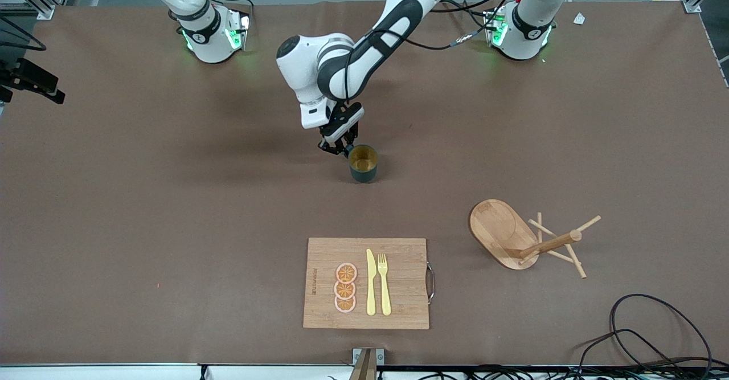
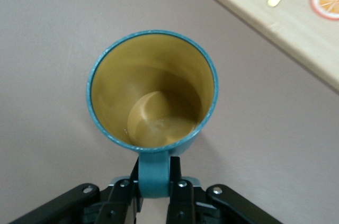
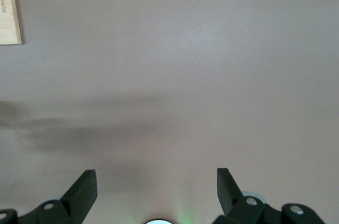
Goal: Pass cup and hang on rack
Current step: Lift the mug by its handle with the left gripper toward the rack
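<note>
Front view: right arm cut off above its base; right gripper (image 3: pixel 156 192) appears at the left edge. Rectangular wooden cutting board (image 3: pixel 8 7) clipped by both wrist frames. Dark teal cup's handle (image 2: pixel 153 173) partly covered by left gripper's fingers (image 2: pixel 180 203).

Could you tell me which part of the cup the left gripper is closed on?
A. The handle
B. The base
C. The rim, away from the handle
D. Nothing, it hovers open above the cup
A: in the left wrist view the left gripper has its fingers pinched on the teal handle of the cup.
</note>
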Motion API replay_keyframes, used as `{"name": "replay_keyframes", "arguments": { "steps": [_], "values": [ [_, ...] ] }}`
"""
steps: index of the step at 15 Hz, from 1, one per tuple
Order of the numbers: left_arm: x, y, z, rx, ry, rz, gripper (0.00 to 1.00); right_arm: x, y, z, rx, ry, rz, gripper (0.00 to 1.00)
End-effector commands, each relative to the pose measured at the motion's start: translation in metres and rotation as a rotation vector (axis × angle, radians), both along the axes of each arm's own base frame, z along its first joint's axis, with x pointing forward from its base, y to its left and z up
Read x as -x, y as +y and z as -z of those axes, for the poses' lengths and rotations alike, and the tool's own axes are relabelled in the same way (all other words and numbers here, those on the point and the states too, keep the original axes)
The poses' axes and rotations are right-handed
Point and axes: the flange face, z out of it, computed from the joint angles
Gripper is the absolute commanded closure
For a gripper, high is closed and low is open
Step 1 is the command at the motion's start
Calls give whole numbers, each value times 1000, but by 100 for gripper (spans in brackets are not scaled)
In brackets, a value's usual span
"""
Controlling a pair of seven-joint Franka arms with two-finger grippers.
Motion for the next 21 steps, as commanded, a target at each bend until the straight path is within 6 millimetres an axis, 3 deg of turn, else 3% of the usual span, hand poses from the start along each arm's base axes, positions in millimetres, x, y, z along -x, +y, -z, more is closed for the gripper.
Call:
{"name": "replay_keyframes", "arguments": {
  "steps": [1, 4, 7, 9, 13, 18, 21],
  "values": [
    [-35, 27, -82, 48, 31, -9, 99, 7, 0, -10, -16, -10, 4, 0],
    [-70, 63, -149, 106, 79, -13, 99, 7, 0, -11, -27, -7, 2, 0],
    [-115, 118, -218, 233, 156, -8, 100, 7, 0, -11, -26, -6, -4, 0],
    [-144, 159, -248, 315, 201, -21, 100, 9, -1, -10, -26, 3, -36, 0],
    [-200, 244, -281, 473, 273, -25, 100, 10, -3, -9, -15, 14, -35, 0],
    [-260, 347, -284, 767, 368, -106, 100, 10, -7, -9, -13, 11, -26, 0],
    [-281, 398, -274, 915, 432, -140, 100, 10, -7, -9, -13, 11, -25, 0]
  ]
}}
